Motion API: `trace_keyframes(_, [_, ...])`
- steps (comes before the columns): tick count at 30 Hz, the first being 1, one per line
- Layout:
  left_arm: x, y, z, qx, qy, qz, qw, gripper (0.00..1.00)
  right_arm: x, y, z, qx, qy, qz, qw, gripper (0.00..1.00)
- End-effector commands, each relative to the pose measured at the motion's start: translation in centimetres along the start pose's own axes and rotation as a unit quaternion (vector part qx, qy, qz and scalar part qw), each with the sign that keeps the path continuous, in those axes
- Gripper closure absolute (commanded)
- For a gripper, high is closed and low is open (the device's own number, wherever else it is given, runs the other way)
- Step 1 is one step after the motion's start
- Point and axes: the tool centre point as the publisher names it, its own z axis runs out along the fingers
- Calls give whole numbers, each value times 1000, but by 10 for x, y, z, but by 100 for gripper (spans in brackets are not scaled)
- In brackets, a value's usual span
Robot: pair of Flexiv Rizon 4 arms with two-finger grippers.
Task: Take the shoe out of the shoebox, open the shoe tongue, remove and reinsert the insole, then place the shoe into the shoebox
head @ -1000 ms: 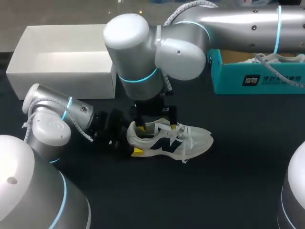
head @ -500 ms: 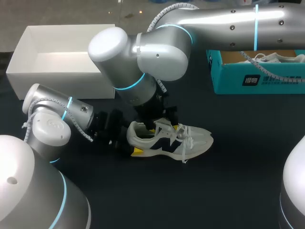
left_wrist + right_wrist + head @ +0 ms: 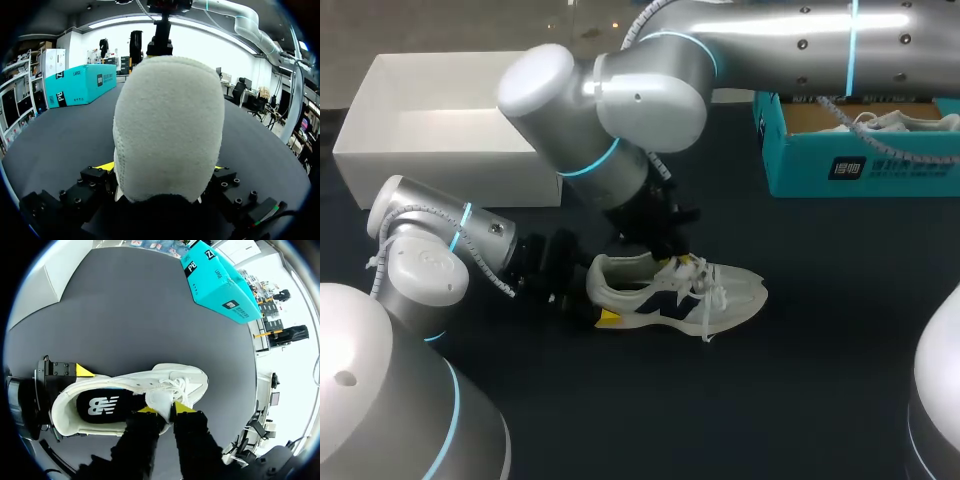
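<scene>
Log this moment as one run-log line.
stage: opening tongue | shoe: on table | left gripper: shut on shoe at heel | right gripper: shut on tongue | insole: inside shoe

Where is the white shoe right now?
In the head view, the shoe stands mid-table, near the white box; the left tool clamps its heel, the right tool pinches its tongue.

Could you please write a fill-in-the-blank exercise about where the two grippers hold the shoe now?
1. On the shoe, the left gripper is shut on the ____.
2. The right gripper pinches the shoe's ____.
3. The insole lies ____ the shoe.
Missing words: heel, tongue, inside.
</scene>
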Motion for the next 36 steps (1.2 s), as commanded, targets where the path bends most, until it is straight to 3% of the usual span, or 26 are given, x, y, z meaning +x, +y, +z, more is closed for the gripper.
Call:
trace_keyframes(1, [1, 5, 2, -1, 1, 0, 1000, 100, -18, 0, 5, 7, 27, 122, 992, 100])
trace_keyframes(24, [1, 5, 2, -1, 1, 0, 1000, 100, -99, 15, 44, 27, 18, 159, 987, 100])
trace_keyframes(34, [1, 5, 2, -1, 1, 0, 1000, 100, -106, 15, 91, 50, 7, 186, 981, 100])
trace_keyframes(36, [1, 5, 2, -1, 1, 0, 1000, 100, -103, 14, 99, 54, 8, 185, 981, 89])
